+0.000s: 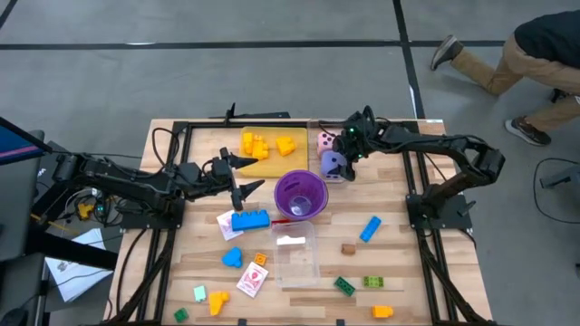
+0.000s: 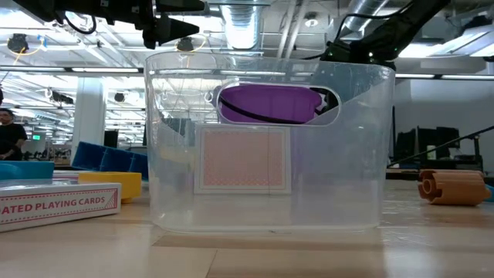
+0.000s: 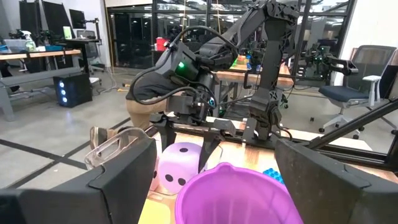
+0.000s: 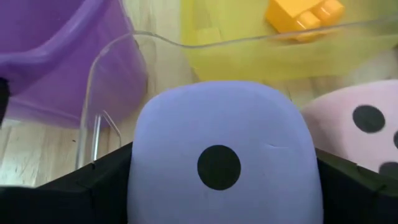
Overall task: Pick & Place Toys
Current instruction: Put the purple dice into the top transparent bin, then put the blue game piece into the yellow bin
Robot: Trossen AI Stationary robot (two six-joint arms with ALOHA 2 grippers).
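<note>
While seen from straight above, right gripper (image 1: 337,163) poised at the purple die (image 1: 333,166), just beside the purple cup (image 1: 301,194) on its far-right side, with the pink die (image 1: 325,140) just beyond. Clasped on that purple die, to judge by the right wrist view: dark fingers (image 4: 74,193) flanking both sides of the purple die (image 4: 222,165), one black dot facing the lens, pink die (image 4: 364,124) touching or nearly touching it, purple cup (image 4: 56,50) and a clear tray rim (image 4: 155,43) close by, a yellow brick (image 4: 305,12) beyond. Left gripper (image 1: 243,177) parted and empty, hovering just to the cup's left, fingers apart over bare wood near the yellow tray (image 1: 272,163). Shown from above: blue brick (image 1: 250,219) below-left of the cup, clear tray (image 1: 296,254) directly below it, cards (image 1: 254,279) further below-left, scattered bricks beyond. Shown at table height: a playing card box (image 2: 58,205) left of the clear tray (image 2: 266,147), cup (image 2: 270,104) glimpsed through the tray's handle slot, a brown piece (image 2: 453,186) right. From the left wrist: cup rim (image 3: 236,193) close, purple die (image 3: 180,174) behind it under the right gripper (image 3: 186,134).
</note>
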